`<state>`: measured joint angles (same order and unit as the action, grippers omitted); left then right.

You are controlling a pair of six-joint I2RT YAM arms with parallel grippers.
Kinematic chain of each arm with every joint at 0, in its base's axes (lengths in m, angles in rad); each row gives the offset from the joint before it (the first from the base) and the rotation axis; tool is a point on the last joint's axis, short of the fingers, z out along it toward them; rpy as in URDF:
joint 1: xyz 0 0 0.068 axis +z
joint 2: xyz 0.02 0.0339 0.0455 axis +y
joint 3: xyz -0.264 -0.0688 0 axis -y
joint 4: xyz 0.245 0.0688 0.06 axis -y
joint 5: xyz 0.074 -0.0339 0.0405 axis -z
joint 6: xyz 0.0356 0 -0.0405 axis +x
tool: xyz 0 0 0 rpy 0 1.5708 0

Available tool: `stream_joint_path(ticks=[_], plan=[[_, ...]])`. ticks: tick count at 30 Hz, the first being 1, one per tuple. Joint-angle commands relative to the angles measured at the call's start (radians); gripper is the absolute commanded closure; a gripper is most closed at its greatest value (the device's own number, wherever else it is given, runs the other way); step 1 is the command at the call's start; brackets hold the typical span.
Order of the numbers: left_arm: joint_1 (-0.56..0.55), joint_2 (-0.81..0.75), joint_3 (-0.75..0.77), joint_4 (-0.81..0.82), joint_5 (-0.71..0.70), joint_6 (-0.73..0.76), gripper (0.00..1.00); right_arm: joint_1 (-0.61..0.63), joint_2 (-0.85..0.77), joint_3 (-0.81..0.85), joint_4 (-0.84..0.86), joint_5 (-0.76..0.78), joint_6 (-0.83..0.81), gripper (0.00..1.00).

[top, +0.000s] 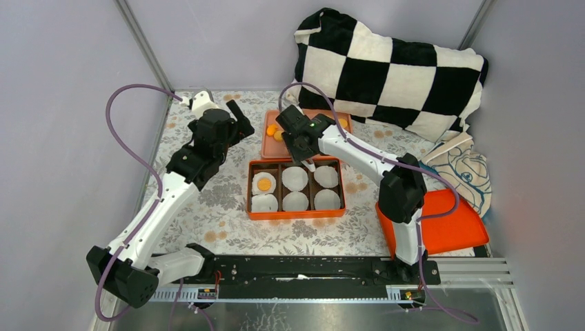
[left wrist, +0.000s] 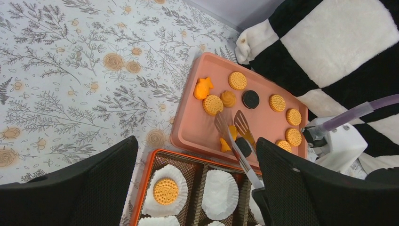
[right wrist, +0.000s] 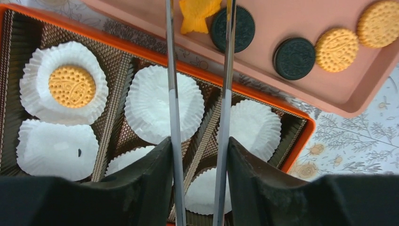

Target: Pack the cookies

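Orange box (top: pixel 296 216) walls frame six white liners (top: pixel 295 178) seen from above, just on the near side of the right claw (top: pixel 301 141). That claw hangs over the box's far edge, pinching metal tongs (top: pixel 312 165). One cookie (top: pixel 263 183) lies in a liner to that claw's left, and more cookies (top: pixel 273 129) sit on the pink tray (top: pixel 269 150) just left of and beyond it. The left claw (top: pixel 224 114) hovers left of the tray, spread wide and empty. From the left wrist, its black fingers (left wrist: pixel 70 188) stand far apart; between and beyond them lie the tray (left wrist: pixel 197 127), yellow cookies (left wrist: pixel 237 80), a black cookie (left wrist: pixel 250 99), and the tongs (left wrist: pixel 234 134), tips apart over the tray's middle. From the right wrist, the right claw (right wrist: pixel 200 146) presses both tong arms (right wrist: pixel 172 94) from outside. Below it sit the liners, with the packed cookie (right wrist: pixel 72 86) to its left. Ahead, on the tray, a fish-shaped cookie (right wrist: pixel 196 14) shows between the blades, with black cookies (right wrist: pixel 294 58) to the right.
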<state>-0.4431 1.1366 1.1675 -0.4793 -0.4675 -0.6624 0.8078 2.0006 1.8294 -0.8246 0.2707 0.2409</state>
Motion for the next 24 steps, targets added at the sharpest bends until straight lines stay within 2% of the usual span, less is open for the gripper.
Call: stream_joint_path(ticks=[1,4,7,9,11,13,16,19,24], plan=[[0.000,-0.001,-0.015,0.035,-0.009,0.012,0.01,-0.002,-0.030,-0.044,0.011,-0.072,0.034,0.58],[0.000,0.001,-0.018,0.035,-0.002,0.009,0.01,-0.001,-0.034,-0.053,-0.012,-0.097,0.044,0.75],[0.000,0.002,-0.019,0.033,0.011,0.006,0.01,-0.001,-0.042,-0.045,-0.035,-0.107,0.053,0.86],[0.000,0.002,-0.021,0.033,0.020,0.002,0.01,-0.001,-0.050,-0.042,-0.037,-0.099,0.052,0.88],[0.000,0.000,-0.022,0.033,0.027,0.001,0.01,-0.001,-0.052,-0.028,-0.050,-0.078,0.047,0.86],[0.000,0.000,-0.023,0.034,0.033,0.001,0.01,0.000,-0.057,-0.013,-0.061,-0.064,0.044,0.76],[0.000,-0.005,-0.026,0.034,0.032,0.001,0.01,-0.001,-0.082,-0.018,-0.023,-0.033,0.040,0.69],[0.000,-0.006,-0.024,0.033,0.036,0.001,0.01,-0.001,-0.072,0.019,-0.025,-0.023,0.028,0.58],[0.000,-0.011,-0.024,0.033,0.033,0.005,0.01,-0.001,-0.028,0.059,-0.033,-0.034,0.010,0.56]])
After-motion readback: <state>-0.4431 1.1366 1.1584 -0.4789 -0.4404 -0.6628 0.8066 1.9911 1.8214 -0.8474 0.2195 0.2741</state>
